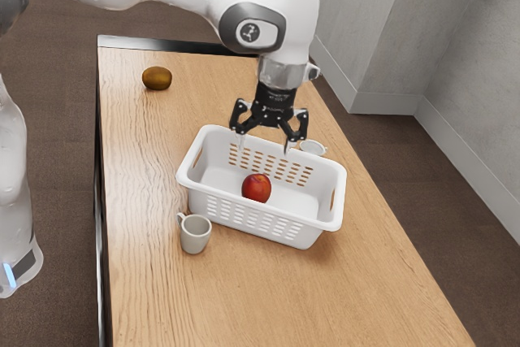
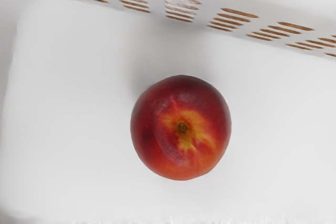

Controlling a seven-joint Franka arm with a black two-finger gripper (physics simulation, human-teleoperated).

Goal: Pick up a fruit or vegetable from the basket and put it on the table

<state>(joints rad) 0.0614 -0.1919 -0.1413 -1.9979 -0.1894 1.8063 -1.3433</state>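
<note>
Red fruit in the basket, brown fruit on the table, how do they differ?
The red fruit has a yellow patch; the brown fruit shows none. The red fruit is round, the brown fruit more oval. The red fruit sits inside the basket, the brown fruit on the table. Neither is held.

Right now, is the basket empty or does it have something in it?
The basket is not empty: one red fruit sits on its floor.
</note>
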